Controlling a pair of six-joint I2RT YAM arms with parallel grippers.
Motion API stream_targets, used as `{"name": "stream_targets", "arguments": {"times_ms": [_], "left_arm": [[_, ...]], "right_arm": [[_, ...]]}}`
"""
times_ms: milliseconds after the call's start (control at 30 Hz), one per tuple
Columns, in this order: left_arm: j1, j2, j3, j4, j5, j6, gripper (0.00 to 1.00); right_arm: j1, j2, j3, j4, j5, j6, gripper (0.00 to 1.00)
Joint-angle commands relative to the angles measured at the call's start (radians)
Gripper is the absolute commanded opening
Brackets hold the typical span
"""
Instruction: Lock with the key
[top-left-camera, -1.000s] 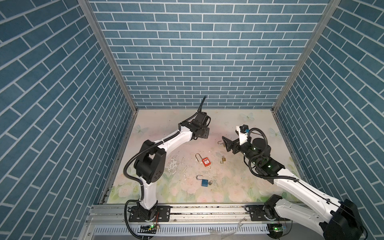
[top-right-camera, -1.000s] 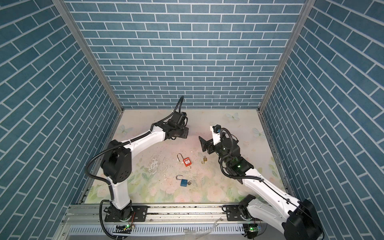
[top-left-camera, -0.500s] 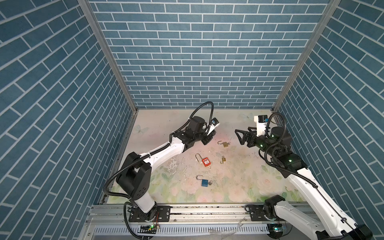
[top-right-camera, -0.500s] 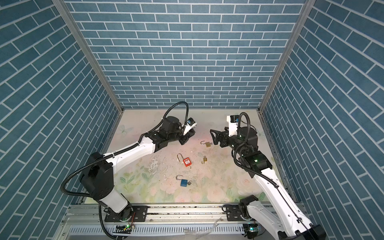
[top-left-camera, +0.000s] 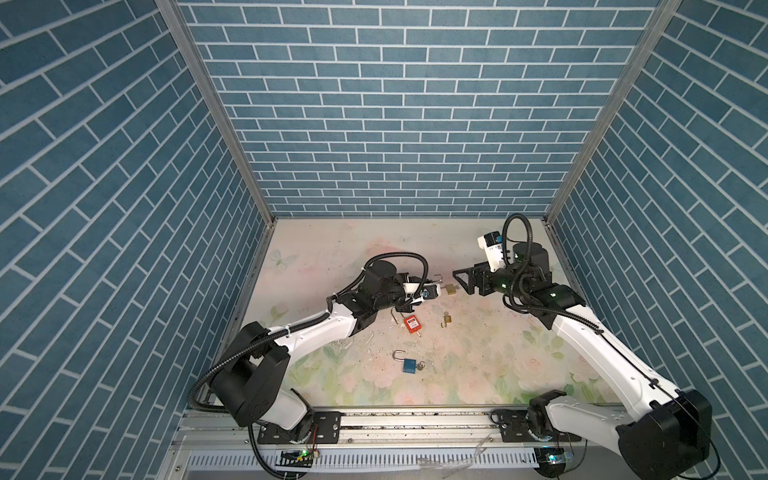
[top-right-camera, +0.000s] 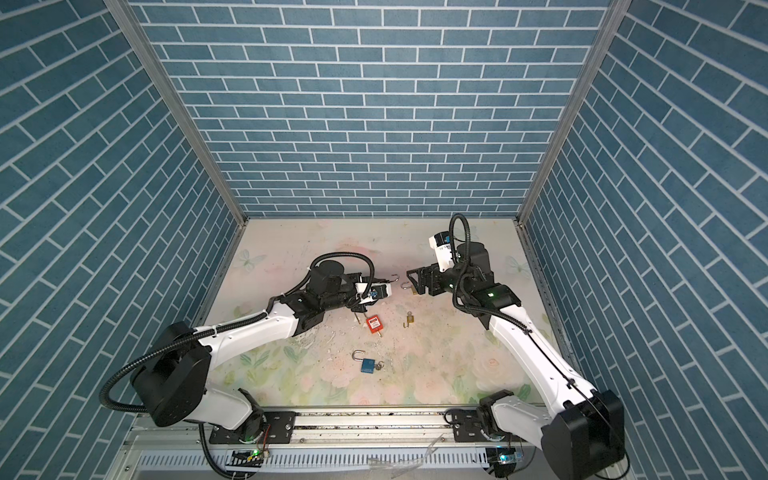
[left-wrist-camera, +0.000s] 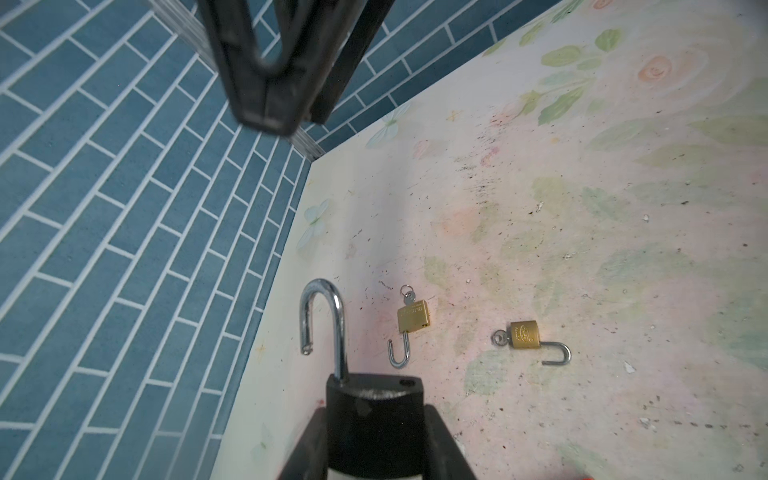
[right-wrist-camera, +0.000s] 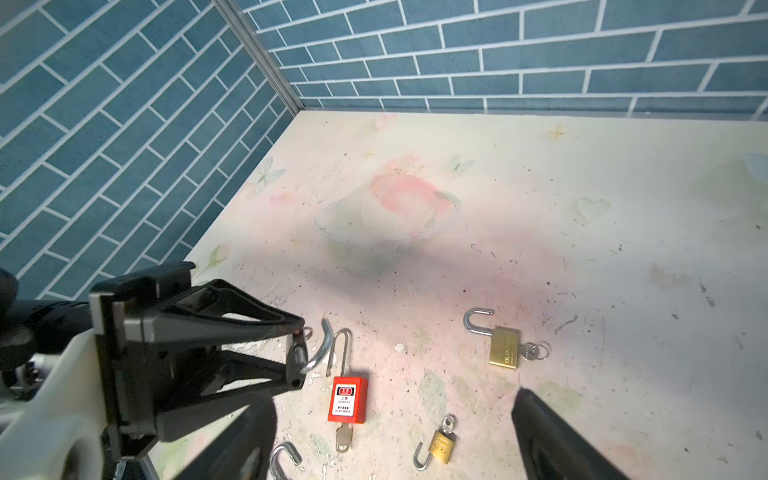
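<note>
1. The floral counter carries four padlocks, each with its shackle open.
2. The left gripper is clamped on a black padlock. It holds the padlock off the counter, just past 12 o'clock from the counter's middle. The padlock's silver shackle stands open.
3. The right gripper sits at 3 o'clock from the left gripper and faces it. Its jaws are spread wide and hold nothing.
4. A red padlock lies near the counter's middle.
5. A blue padlock lies at 6 o'clock from the red padlock.
6. A brass padlock lies at 1 o'clock from the red padlock, between the two gripper tips in a top view. It has a key in its base.
7. A small brass padlock lies at 3 o'clock from the red padlock.
</note>
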Motion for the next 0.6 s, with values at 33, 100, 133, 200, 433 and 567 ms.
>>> {"name": "stream_targets", "arguments": {"times_ms": [33, 100, 133, 200, 433, 567], "left_arm": [[-0.02, -0.021, -0.014, 0.043, 0.026, 0.092, 0.0], [-0.023, -0.02, -0.013, 0.046, 0.027, 0.096, 0.01], [-0.024, -0.02, -0.012, 0.047, 0.028, 0.097, 0.01], [-0.028, -0.022, -0.014, 0.049, 0.028, 0.102, 0.01], [-0.038, -0.033, -0.021, 0.053, 0.012, 0.113, 0.01], [-0.043, -0.029, -0.014, 0.053, 0.006, 0.118, 0.01]], "right_arm": [[0.004, 0.055, 0.065, 0.045, -0.024, -0.017, 0.88], [0.012, 0.082, 0.076, 0.05, -0.023, -0.017, 0.88], [0.017, 0.095, 0.079, 0.054, -0.021, -0.015, 0.87], [0.027, 0.116, 0.082, 0.063, -0.011, -0.014, 0.87], [0.049, 0.176, 0.087, 0.055, 0.042, -0.015, 0.85], [0.047, 0.192, 0.089, 0.028, 0.079, -0.028, 0.84]]}}
